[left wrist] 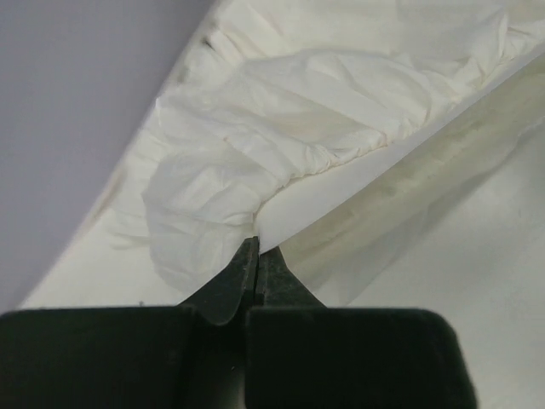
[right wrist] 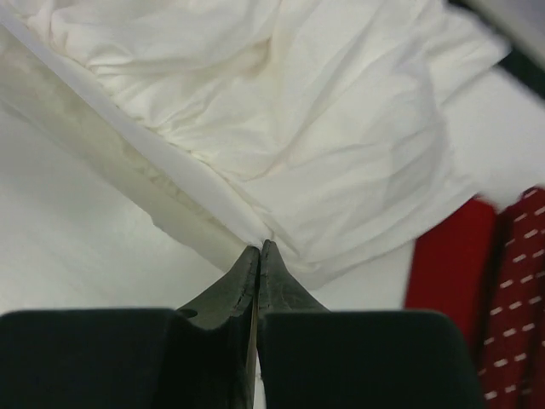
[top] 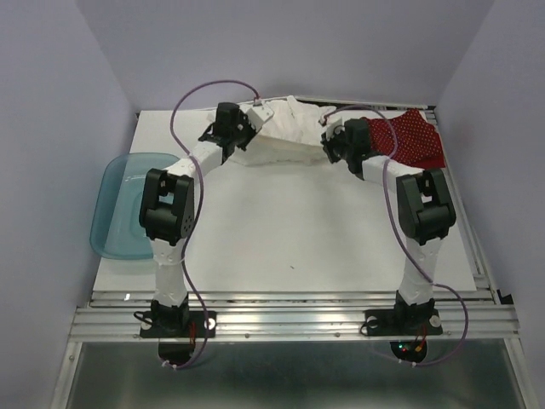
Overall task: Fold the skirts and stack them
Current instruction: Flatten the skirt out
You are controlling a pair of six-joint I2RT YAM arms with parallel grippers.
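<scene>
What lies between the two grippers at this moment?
The white skirt: its held edge stretches from the left gripper to the right gripper, seen in the top view. Each wrist view shows jaws shut on it.

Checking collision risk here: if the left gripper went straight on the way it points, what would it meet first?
The white skirt: the left gripper is shut on its edge, and the bunched cloth lies directly ahead. The wall probably follows.
</scene>
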